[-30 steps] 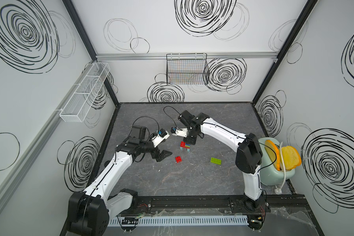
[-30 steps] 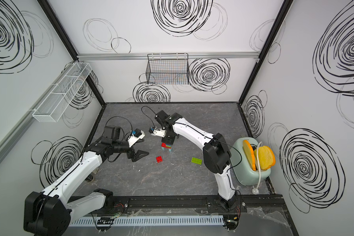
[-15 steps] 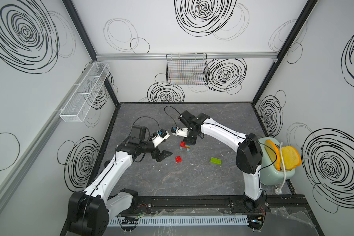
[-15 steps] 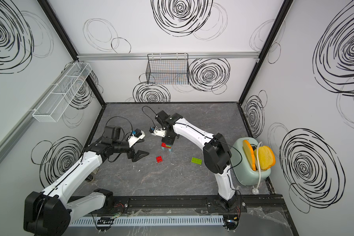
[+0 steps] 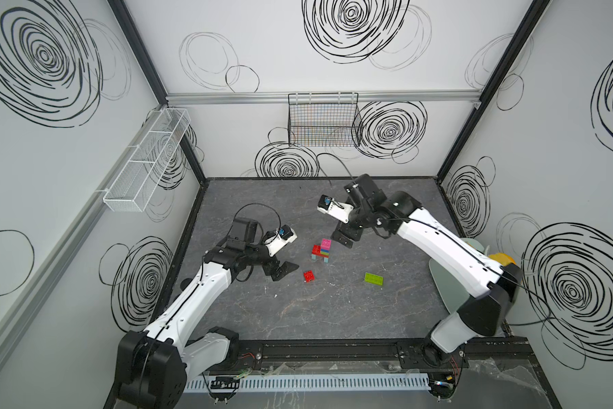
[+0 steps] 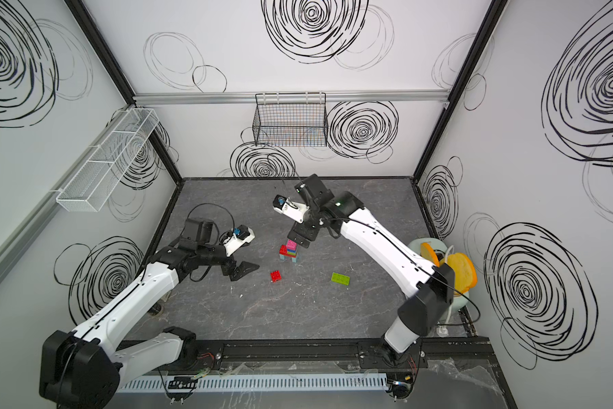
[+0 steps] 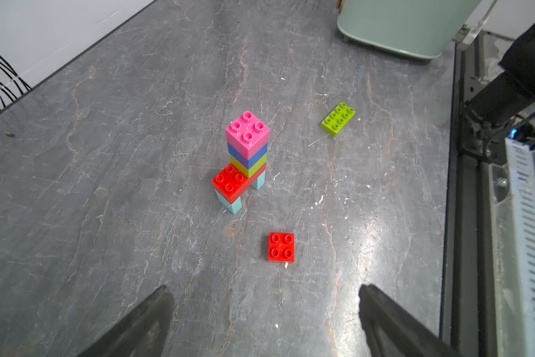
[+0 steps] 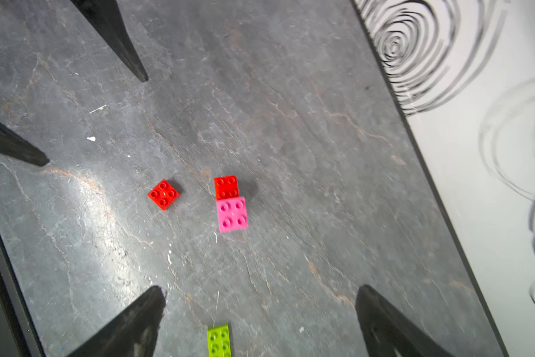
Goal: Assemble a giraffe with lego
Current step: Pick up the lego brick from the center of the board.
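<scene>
Now right tool (image 5: pixel 343 240) off giraffe (image 5: pixel 322 250), lifted back, spread wide; left tool (image 5: pixel 285 272) unchanged, spread.

Enclosure: white panel walls (image 5: pixel 298 53) scribbled with black spiral rings, joined by black metal corner posts (image 5: pixel 506 53). Floor: dark grey stone-veined slab (image 5: pixel 333 311), white-flecked, with a glare patch just ahead of the left pincer (image 5: pixel 285 272). Black wire basket (image 5: pixel 322 124) hangs on the back wall, beyond the right pincer (image 5: pixel 342 239). White mesh three-bay tray (image 5: pixel 145 166) is on the side wall, outward of the left pincer. Pale green rounded container (image 7: pixel 399 27) sits at the slab's edge, well apart from both.
</scene>
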